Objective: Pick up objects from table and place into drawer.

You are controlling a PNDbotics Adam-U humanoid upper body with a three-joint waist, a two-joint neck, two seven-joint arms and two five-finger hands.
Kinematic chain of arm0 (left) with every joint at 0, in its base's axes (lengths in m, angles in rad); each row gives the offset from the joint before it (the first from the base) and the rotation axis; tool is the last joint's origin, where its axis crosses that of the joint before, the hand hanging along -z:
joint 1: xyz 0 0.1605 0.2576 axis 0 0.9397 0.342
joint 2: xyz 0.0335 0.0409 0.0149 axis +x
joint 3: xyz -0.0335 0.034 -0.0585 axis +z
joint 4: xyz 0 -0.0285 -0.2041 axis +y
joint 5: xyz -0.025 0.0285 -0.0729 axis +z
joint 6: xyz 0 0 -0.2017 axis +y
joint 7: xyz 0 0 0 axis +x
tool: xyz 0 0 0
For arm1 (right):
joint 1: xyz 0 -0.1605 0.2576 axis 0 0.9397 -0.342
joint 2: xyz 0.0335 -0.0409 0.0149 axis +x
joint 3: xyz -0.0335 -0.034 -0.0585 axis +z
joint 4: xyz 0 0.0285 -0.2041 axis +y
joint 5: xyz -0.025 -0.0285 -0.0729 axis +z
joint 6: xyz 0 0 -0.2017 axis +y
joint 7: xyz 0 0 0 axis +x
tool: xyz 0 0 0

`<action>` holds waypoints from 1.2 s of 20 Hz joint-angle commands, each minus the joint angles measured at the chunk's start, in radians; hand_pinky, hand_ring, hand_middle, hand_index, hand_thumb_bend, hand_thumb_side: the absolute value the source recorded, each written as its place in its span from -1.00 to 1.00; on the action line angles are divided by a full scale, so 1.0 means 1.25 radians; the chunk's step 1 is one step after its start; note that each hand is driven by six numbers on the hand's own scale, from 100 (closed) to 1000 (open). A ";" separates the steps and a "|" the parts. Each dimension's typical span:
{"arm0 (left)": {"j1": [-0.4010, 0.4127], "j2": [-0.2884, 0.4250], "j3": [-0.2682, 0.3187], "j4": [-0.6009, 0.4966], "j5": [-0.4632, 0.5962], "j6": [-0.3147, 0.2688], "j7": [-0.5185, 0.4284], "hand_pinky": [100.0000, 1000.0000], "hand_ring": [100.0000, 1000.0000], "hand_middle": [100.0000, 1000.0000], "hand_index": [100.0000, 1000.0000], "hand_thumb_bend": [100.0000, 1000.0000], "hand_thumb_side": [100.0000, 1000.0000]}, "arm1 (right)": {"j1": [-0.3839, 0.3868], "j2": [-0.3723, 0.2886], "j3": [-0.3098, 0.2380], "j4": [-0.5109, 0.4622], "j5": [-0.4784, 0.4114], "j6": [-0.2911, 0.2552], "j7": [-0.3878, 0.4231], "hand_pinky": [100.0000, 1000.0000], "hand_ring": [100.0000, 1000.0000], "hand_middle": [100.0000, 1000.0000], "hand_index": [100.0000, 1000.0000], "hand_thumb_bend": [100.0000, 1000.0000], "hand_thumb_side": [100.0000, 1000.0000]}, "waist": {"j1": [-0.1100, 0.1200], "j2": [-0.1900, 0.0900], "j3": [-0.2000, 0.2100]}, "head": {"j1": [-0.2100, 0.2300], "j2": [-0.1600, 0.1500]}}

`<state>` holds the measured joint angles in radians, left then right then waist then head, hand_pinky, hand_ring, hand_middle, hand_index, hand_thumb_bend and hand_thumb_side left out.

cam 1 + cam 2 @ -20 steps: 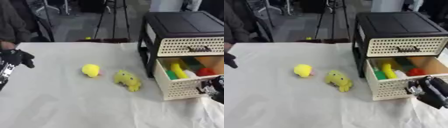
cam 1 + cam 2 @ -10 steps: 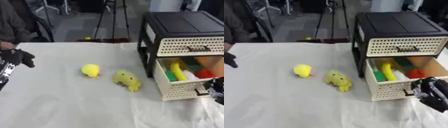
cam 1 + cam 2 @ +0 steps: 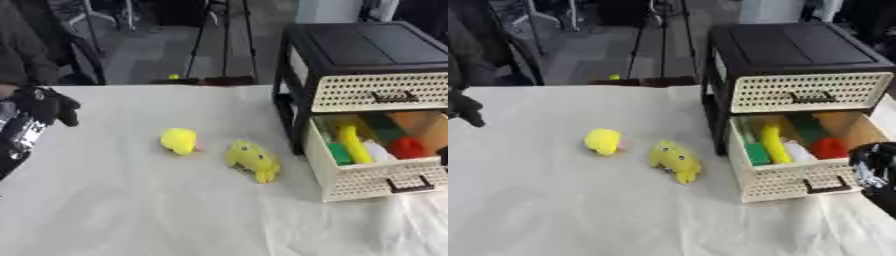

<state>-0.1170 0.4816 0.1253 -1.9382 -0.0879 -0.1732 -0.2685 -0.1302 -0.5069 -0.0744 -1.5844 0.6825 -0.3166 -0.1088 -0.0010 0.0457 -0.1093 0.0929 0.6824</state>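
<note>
Yellow plush frog point(image 3: 253, 160) was best grasped mid-body by curled, empty left hand point(image 3: 48, 104) (right hand point(image 3: 874, 165) unclear), then lifted into open drawer point(image 3: 372, 176)

2 yellow soft toys lie on the white-covered desk point(image 3: 131, 200), near each other but apart. The rounder yellow toy point(image 3: 179, 141) is to the left; the lumpier yellow-green toy point(image 3: 252, 160) lies just left of the drawer point(image 3: 376, 177). That lower drawer of the black-framed cabinet point(image 3: 367, 55) stands pulled open, holding yellow, green, red, white and orange items.
</note>
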 commanded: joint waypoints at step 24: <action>-0.520 0.129 -0.204 0.706 -0.521 -0.193 -0.159 0.01 0.15 0.14 0.48 -0.32 -0.19 | -0.060 -0.008 0.028 -0.038 -0.047 -0.018 0.021 -0.79 -0.47 -0.37 0.24 -1.00 1.00 | -0.002 0.009 -0.125 | 0.070 -0.004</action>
<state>-0.7411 0.6417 -0.1385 -1.0848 -0.7119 -0.4037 -0.4659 -0.1892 -0.5015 -0.0366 -1.6082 0.6324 -0.3369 -0.0877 -0.0024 0.0662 -0.2668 0.1730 0.6834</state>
